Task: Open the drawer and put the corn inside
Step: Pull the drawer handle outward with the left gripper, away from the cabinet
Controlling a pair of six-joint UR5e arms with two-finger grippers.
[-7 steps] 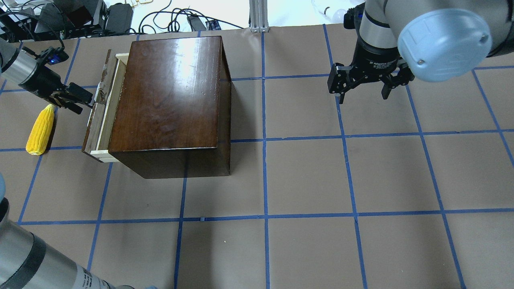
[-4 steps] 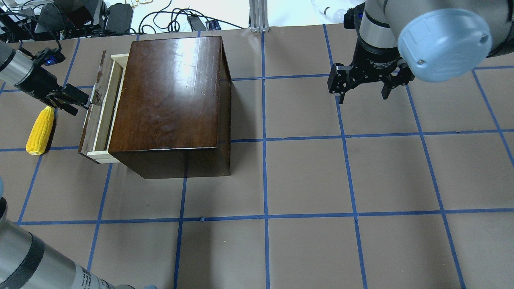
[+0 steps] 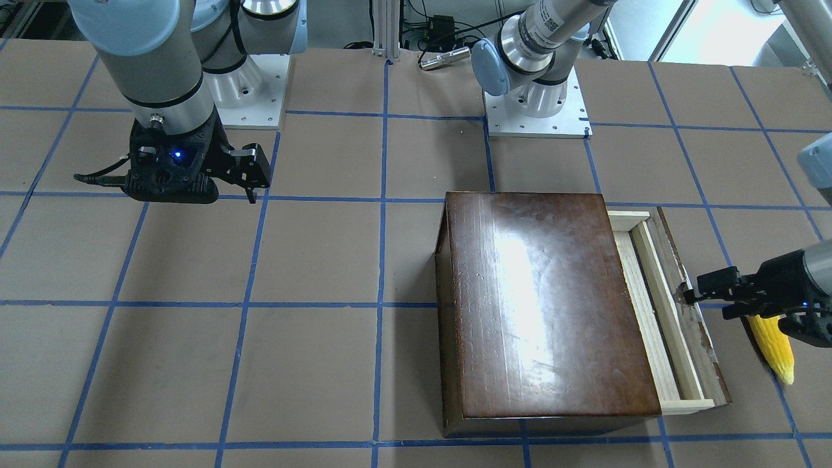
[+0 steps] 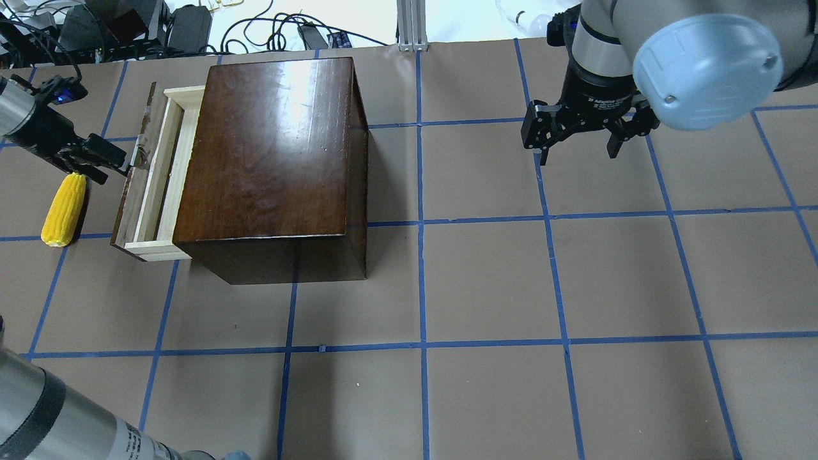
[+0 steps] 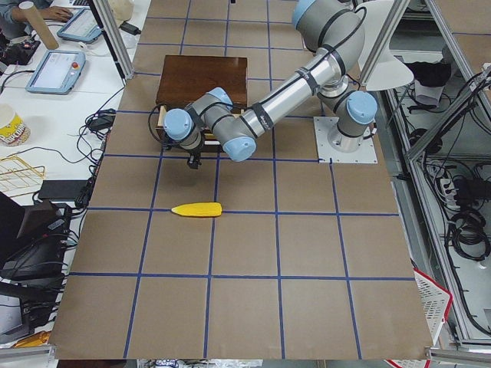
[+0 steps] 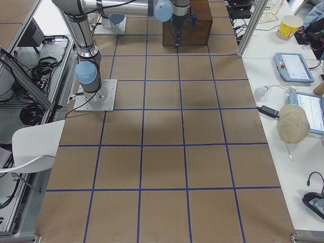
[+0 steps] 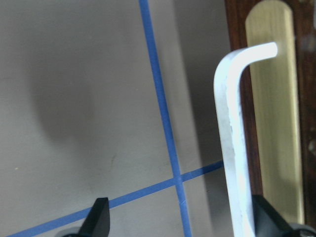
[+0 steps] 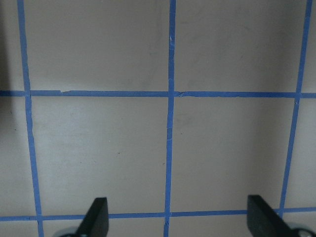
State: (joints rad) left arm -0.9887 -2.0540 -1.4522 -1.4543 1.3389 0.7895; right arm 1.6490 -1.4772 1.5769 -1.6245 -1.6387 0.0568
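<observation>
Pale-wood drawer (image 4: pixel 153 185) sits partly out; left jaws spread around handle (image 7: pixel 229 123); corn (image 4: pixel 64 207) lies on counter (image 4: pixel 486 281), unloaded; right jaws spread, idle.

left silver tubular arm (image 4: pixel 38 409) reaches far out to its own side; its black two-finger left gripper (image 4: pixel 114 167) points mostly downward, fingers spread wide. right silver arm (image 4: pixel 601 45) with pale-blue joint caps descends vertically; its black two-finger right gripper (image 4: pixel 578 153) points straight down, fingers parted.
</observation>
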